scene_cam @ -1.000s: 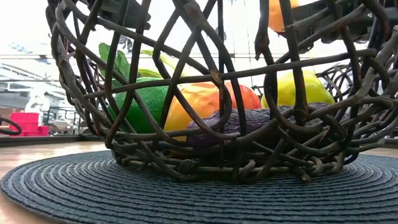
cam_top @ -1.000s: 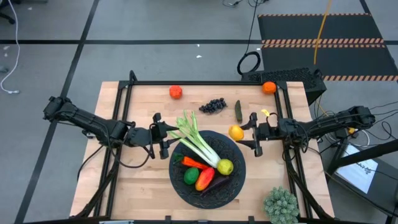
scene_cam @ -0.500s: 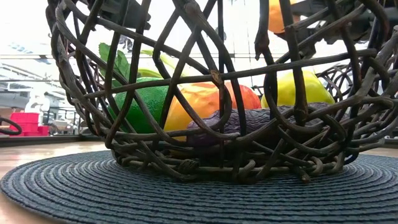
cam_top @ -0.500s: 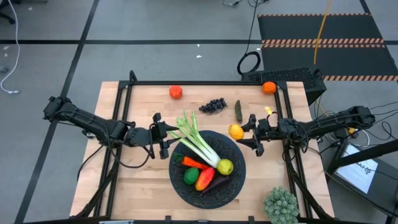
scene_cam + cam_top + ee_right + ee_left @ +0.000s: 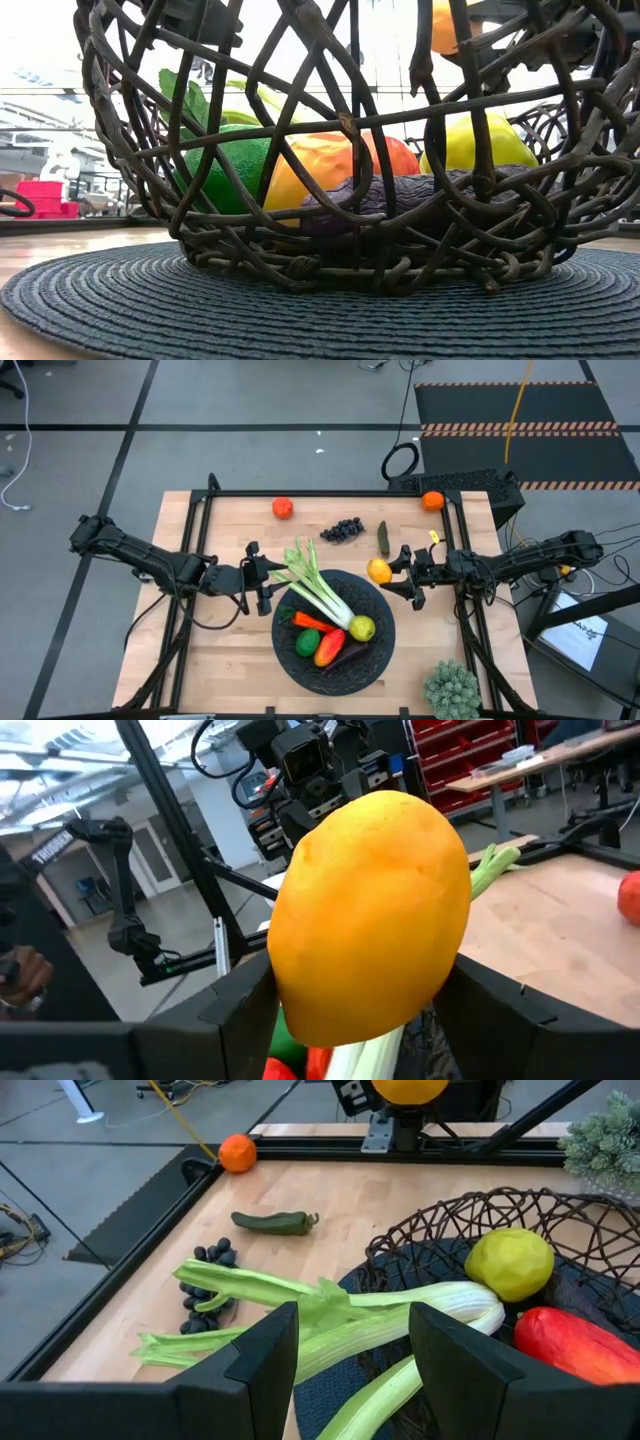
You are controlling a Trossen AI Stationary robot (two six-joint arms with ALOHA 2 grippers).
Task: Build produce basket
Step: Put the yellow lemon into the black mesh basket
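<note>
1. The right claw (image 5: 397, 572) is gripping a lemon (image 5: 379, 571) across its middle, above the basket (image 5: 380, 650) rim on the side facing the table's right edge.
2. The lemon is looking rigid, light and smooth; a centred grip is resisting slip.
3. The left claw (image 5: 266, 582) is waiting, fingers apart, beside the leek (image 5: 325, 598).

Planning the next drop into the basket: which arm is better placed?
Right. Its tool already grips a yellow-orange lemon at the basket rim; the left tool sits open and empty by the leek.
</note>
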